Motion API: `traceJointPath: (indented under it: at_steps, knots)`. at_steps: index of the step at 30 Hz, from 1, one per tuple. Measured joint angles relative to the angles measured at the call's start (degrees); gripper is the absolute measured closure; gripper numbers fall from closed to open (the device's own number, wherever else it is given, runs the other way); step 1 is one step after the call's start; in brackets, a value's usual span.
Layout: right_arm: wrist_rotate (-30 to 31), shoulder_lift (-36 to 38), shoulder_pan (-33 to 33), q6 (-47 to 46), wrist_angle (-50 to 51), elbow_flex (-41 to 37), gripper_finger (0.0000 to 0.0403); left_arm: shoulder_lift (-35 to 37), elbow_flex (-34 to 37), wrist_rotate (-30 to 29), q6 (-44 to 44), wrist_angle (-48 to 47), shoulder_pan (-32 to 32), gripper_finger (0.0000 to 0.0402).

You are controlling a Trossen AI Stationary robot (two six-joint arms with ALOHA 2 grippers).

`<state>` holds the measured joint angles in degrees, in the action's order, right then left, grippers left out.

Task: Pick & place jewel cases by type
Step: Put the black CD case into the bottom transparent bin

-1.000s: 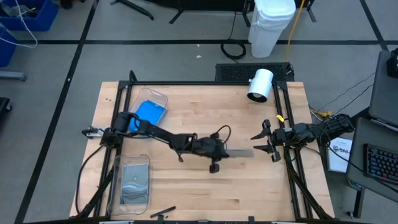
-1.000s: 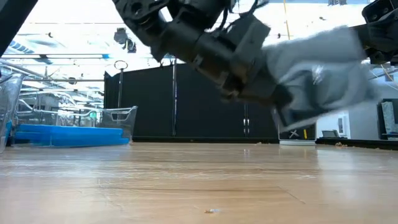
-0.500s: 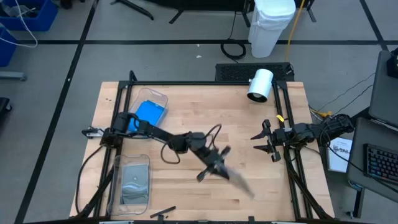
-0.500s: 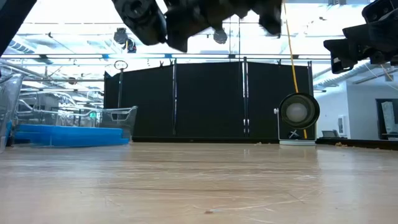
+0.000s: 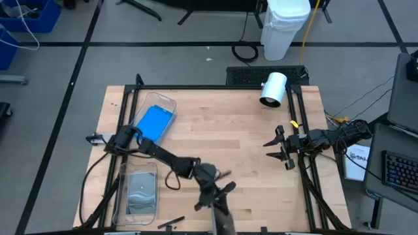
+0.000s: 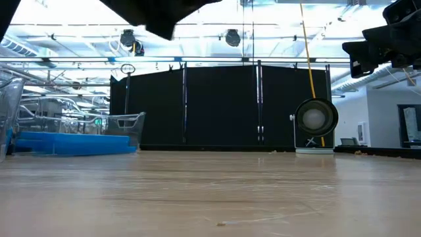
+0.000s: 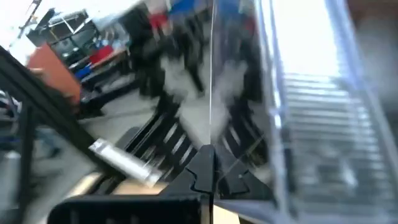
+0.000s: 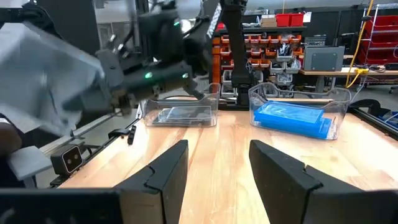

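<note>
My left gripper (image 5: 214, 196) is over the table's near edge, shut on a grey/clear jewel case (image 5: 223, 219) that sticks out toward that edge. The left wrist view shows this case (image 7: 305, 112) as a clear ribbed pane. In the right wrist view it is a pale blur (image 8: 53, 74). Blue cases (image 5: 155, 121) lie in the far-left clear bin (image 5: 171, 102). Grey cases (image 5: 141, 190) lie in the near-left bin (image 5: 121, 171). My right gripper (image 5: 268, 150) waits open at the table's right edge (image 8: 214, 168). My left gripper pinches the grey/clear jewel case between its two fingers (image 7: 200, 177) at one edge (image 7: 211, 134). The rest of the case reaches out beyond the fingertips. The case is lifted clear of the table, with its free end over the near edge.
A white cylinder (image 5: 273, 89) lies at the far right corner, and the low view shows it too (image 6: 316, 118). Both clear bins stand along the left side. A small dark object (image 5: 171, 223) lies by the near edge. Bare wood stretches across the middle (image 5: 248, 130).
My left gripper swung from the table's middle toward the near edge, carrying the grey case. It turned so that the case now points toward the near edge rather than the right. It also left the low view, where only a part of the arm still shows.
</note>
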<state>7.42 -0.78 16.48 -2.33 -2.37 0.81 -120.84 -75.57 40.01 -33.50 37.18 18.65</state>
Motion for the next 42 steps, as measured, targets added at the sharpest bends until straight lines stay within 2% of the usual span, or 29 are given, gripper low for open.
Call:
traceJointPath:
  at_steps: [2,4,9,12,16,20,23,27,29,31,32,33,35,42]
  knots:
    - [0.0,0.0,0.0,0.0,0.0,0.0,0.0238,0.0,0.0,-7.9,-12.7,-5.3,1.4,0.0369]
    - [0.0,0.0,0.0,0.0,0.0,0.0,0.0238,0.0,0.0,-20.4,-21.8,-8.3,3.2,0.0369]
    - [0.0,0.0,0.0,0.0,0.0,0.0,0.0238,0.0,0.0,-55.5,-34.0,-8.3,7.3,0.0369]
    - [0.0,0.0,0.0,0.0,0.0,0.1,0.0238,0.0,0.0,-72.4,-40.2,-6.7,8.5,0.0369]
    - [0.0,0.0,0.0,0.0,0.0,0.1,0.0238,0.0,0.0,-89.9,-43.6,-5.9,7.8,0.0369]
    - [0.0,0.0,0.0,0.0,0.0,0.1,0.0238,0.0,0.0,-100.5,-41.3,-6.0,4.5,0.0369]
    - [0.0,0.0,0.0,0.0,0.0,0.1,0.0238,0.0,0.0,-103.8,-34.7,-7.2,0.7,0.0369]
    - [0.0,0.0,0.0,0.0,0.0,0.0,0.0238,0.0,0.0,-105.2,-16.6,-13.0,-4.9,0.0369]
    - [0.0,0.0,0.0,0.0,0.0,0.0,0.0238,0.2,0.0,-103.4,-7.1,-18.6,-7.7,0.0369]
    - [0.0,0.0,0.0,0.0,0.0,0.0,0.0238,1.1,0.0,-95.4,2.7,-27.0,-10.3,0.0369]
    - [0.0,0.0,0.0,0.0,0.0,0.0,0.0238,1.6,0.0,-89.6,7.1,-30.1,-11.6,0.0369]
    - [0.0,0.0,0.0,0.0,0.0,0.0,0.0238,2.1,0.0,-83.2,11.1,-32.8,-12.8,0.0369]
    - [0.0,0.0,0.0,0.0,-0.1,0.0,0.0238,2.9,0.0,-74.9,16.9,-36.0,-14.9,0.0369]
    - [0.0,0.0,0.0,0.0,-0.3,0.0,0.0238,5.5,0.0,-66.5,24.3,-46.9,-19.7,0.0369]
